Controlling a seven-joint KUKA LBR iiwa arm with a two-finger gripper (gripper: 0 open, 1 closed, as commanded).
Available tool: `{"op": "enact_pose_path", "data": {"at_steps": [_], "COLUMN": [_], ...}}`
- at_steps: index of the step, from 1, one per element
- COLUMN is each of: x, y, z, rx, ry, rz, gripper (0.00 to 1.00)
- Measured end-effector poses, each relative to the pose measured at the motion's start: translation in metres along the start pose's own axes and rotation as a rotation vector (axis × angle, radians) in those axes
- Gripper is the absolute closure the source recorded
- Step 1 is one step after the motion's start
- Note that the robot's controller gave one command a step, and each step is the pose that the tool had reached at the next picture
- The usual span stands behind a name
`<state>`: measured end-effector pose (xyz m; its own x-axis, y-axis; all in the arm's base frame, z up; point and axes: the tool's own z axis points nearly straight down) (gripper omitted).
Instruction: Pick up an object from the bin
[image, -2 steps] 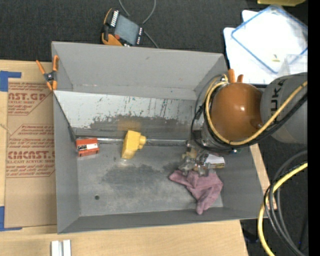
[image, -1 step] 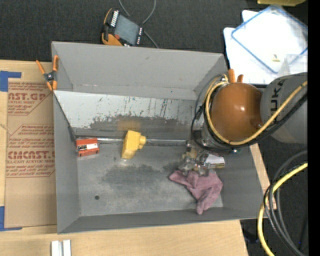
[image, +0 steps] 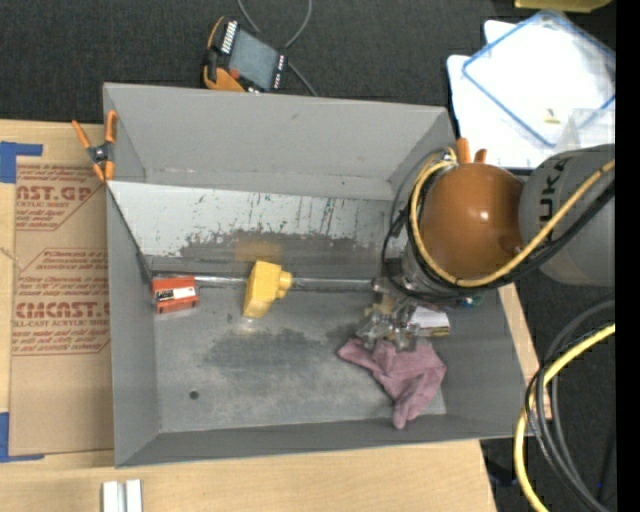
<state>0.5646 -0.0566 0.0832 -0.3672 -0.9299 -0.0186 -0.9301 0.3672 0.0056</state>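
The claw is hanging low at the top edge of the pink cloth, lying crumpled at the right of the bin; whether it is apart or together cannot be told; the yellow block and orange box are sitting far left, probably leaving 1 easy grab.

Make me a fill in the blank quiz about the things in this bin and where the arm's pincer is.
1. The pincer hangs over the upper edge of the pinkish cloth, on the view's ____ side of the bin.
2. The block lying near the foot of the back wall is ____ in colour.
3. The small orange box lies to the view's ____ of that block.
Missing words: right; yellow; left.
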Motion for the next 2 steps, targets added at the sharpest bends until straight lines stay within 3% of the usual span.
{"op": "enact_pose_path", "data": {"at_steps": [2], "x": [-0.0052], "y": [0.0011], "z": [0.0033], "rx": [0.000], "ry": [-0.001], "rz": [0.017], "gripper": [1.00]}}
